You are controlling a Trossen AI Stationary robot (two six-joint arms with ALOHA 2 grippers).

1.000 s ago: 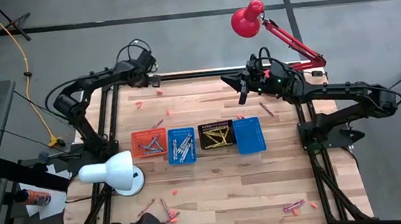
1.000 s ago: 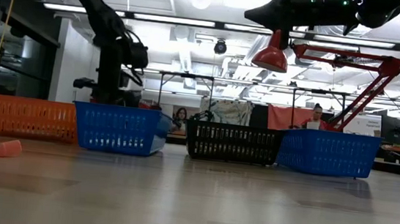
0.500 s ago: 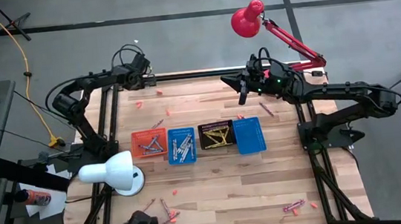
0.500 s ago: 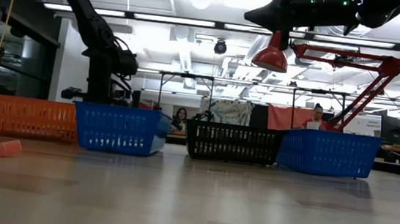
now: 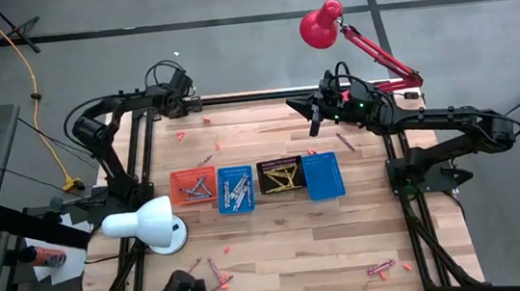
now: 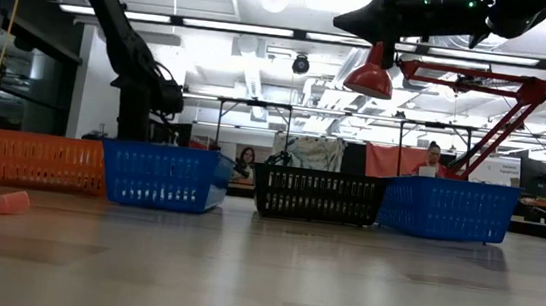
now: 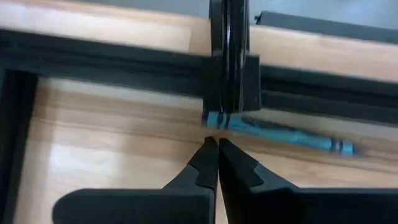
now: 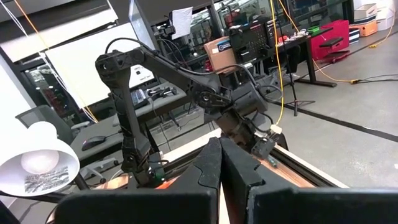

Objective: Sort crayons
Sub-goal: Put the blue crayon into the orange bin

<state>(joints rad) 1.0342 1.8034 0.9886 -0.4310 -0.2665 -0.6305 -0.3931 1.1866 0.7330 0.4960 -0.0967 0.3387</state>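
Just beyond the closed left hand [image 7: 217,144] lies a blue crayon [image 7: 280,132].

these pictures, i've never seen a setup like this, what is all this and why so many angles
It is a robot with two dark arms working at a wooden table, sorting crayons into small mesh baskets.

One picture looks straight down, one looks level across the tabletop, and two come from cameras on the arms' wrists.

Four baskets stand in a row: orange basket, blue basket, black basket and a second blue basket. Loose crayons lie scattered around, and a white lamp stands at the left.

The left gripper is shut at the table's far left corner, right by a blue crayon but not holding it. The right gripper is shut and empty, raised over the far edge.
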